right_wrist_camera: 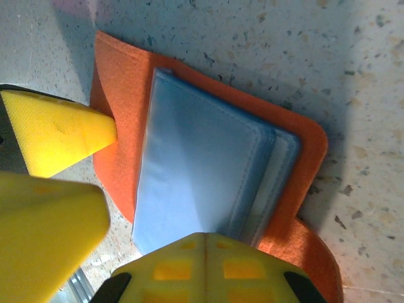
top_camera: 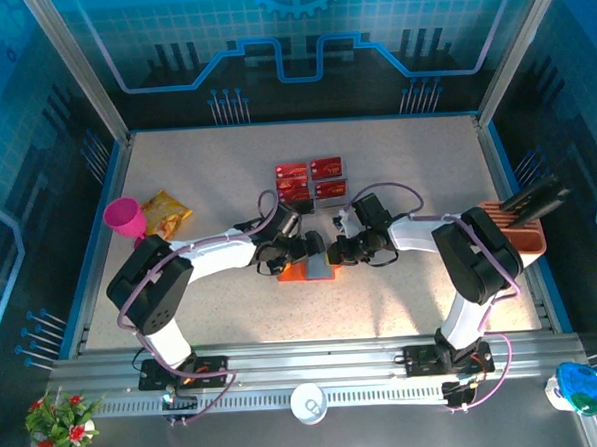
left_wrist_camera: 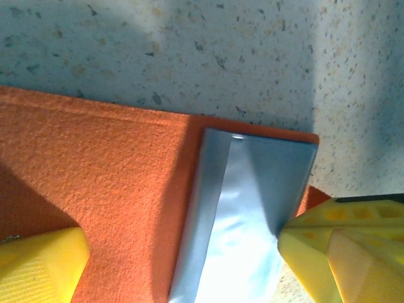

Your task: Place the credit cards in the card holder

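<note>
The card holder (top_camera: 309,269) lies open in the middle of the table, orange-red with grey inner pockets (right_wrist_camera: 202,170). My left gripper (left_wrist_camera: 183,243) is open and straddles it, one yellow finger (left_wrist_camera: 41,265) over the orange flap and the other by the grey pocket's (left_wrist_camera: 246,214) edge. My right gripper (right_wrist_camera: 205,237) is shut, its tips pinching the holder's thin edge by the grey pockets. The left gripper's fingers (right_wrist_camera: 63,129) appear beside the holder's orange flap in the right wrist view. Several red credit cards (top_camera: 311,180) lie flat in a block just beyond both grippers.
A yellow-orange snack bag (top_camera: 166,212) and a pink funnel (top_camera: 126,216) lie at the left. An orange slotted rack (top_camera: 519,227) stands at the right edge. Both arms (top_camera: 220,256) meet over the table's middle.
</note>
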